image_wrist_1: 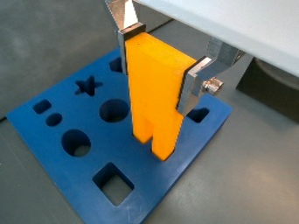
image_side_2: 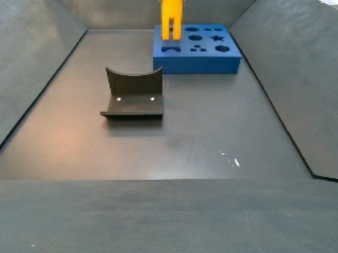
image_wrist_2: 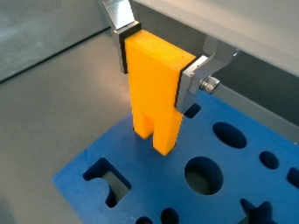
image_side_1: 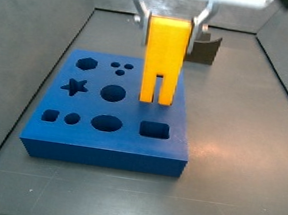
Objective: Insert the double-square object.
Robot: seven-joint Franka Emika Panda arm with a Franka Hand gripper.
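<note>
The double-square object (image_wrist_1: 158,96) is a tall yellow piece with two prongs pointing down. My gripper (image_wrist_1: 160,66) is shut on its solid upper part, one silver finger on each side. It shows the same way in a wrist view (image_wrist_2: 158,96), held by the gripper (image_wrist_2: 156,68). The piece hangs upright over the blue block (image_wrist_1: 70,114), its prong tips close above the top face. In a side view the piece (image_side_1: 164,62) stands over the block's far right part (image_side_1: 101,144). The matching slots are hidden behind the piece. In a side view (image_side_2: 172,22) it is at the far end.
The blue block (image_wrist_2: 128,175) has star, round and square holes, also seen in a side view (image_side_2: 199,61). The dark fixture (image_side_2: 132,94) stands on the floor away from the block, and shows behind the piece in a side view (image_side_1: 207,50). Grey walls enclose the floor.
</note>
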